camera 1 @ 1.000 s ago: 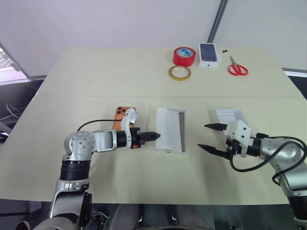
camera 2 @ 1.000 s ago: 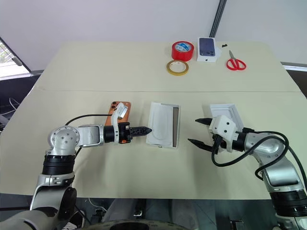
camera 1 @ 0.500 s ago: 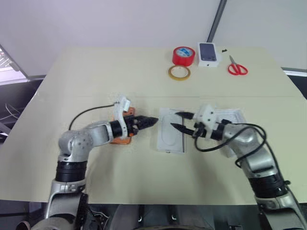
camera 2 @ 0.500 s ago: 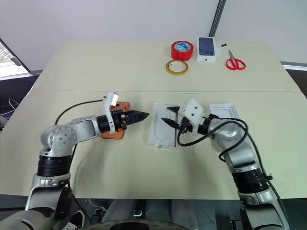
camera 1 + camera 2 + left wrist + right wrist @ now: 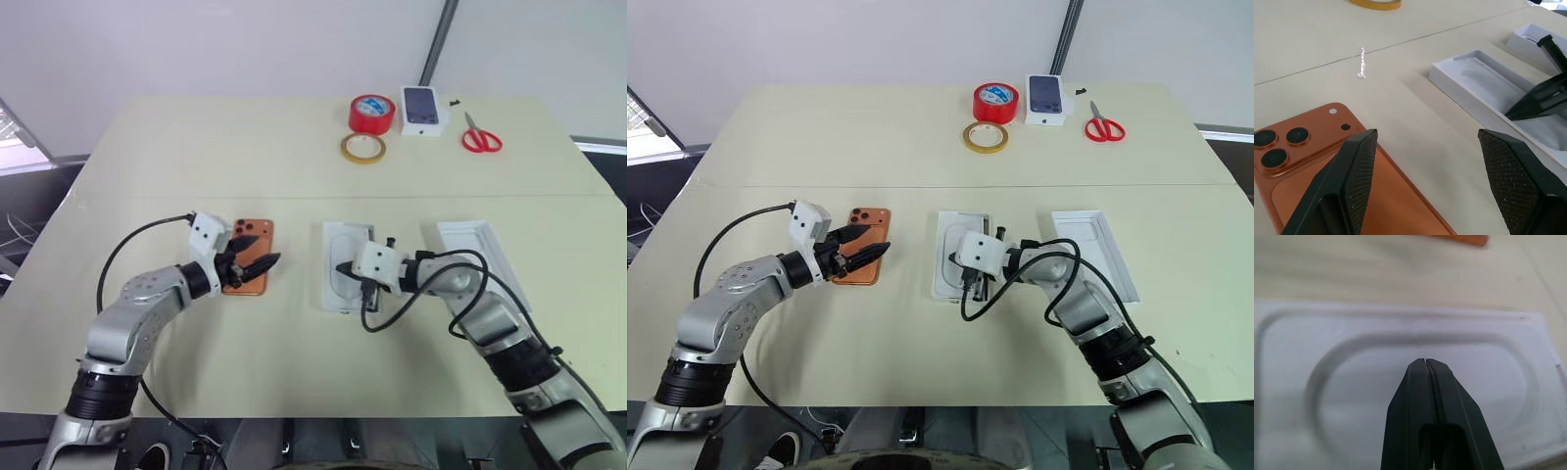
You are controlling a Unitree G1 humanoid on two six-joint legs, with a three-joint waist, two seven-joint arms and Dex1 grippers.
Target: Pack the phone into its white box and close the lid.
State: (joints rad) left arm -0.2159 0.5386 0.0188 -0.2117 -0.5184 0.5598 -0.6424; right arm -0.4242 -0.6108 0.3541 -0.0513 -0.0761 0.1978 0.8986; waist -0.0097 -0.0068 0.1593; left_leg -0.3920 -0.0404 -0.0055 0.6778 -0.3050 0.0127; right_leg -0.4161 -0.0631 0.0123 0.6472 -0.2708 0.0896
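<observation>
Broadly, the pale table (image 5: 196,157) is carrying everything. Near its right side the lid (image 5: 1095,253) is lying open side up, and at the middle the white box (image 5: 345,266) is holding a thin white insert (image 5: 1415,357) with an oval recess. Over that insert the right gripper (image 5: 1425,363) is hovering, fingers pressed together on nothing. Left of the box the phone (image 5: 248,267) is lying back up, with the left gripper (image 5: 265,262) poised above it, fingers spread wide.

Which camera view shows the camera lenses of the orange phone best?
The left wrist view: the phone lies close, its three lenses clear beside the open left gripper. Both eye views show it small; the right wrist view catches an orange edge.
</observation>
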